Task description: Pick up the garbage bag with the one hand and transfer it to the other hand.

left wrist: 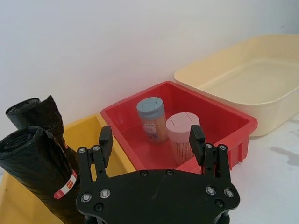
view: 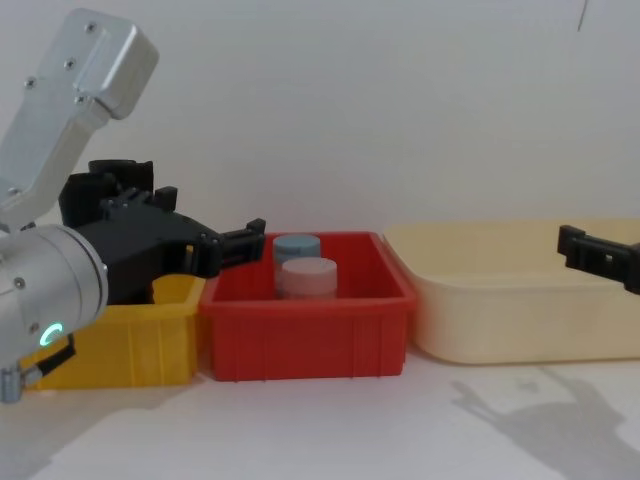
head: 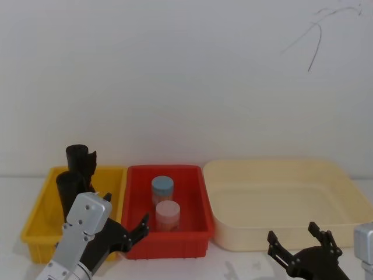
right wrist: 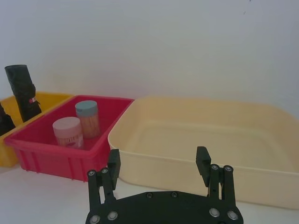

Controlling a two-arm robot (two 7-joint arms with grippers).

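- garbage bag (left wrist: 35, 168): upright in the yellow bin (head: 36, 213), close beside a second black roll (left wrist: 37, 112), not held.
- left tool (left wrist: 150, 140): fingers spread, empty, low in front of the yellow bin, just beside the bag, aimed toward the red bin (head: 195, 198).
- red bin: two lidded jars (head: 162, 189) standing inside.
- right tool (right wrist: 158, 160): fingers spread, empty, over the bench (view: 400, 430) before the cream tub (right wrist: 261, 140), well apart from the bag.
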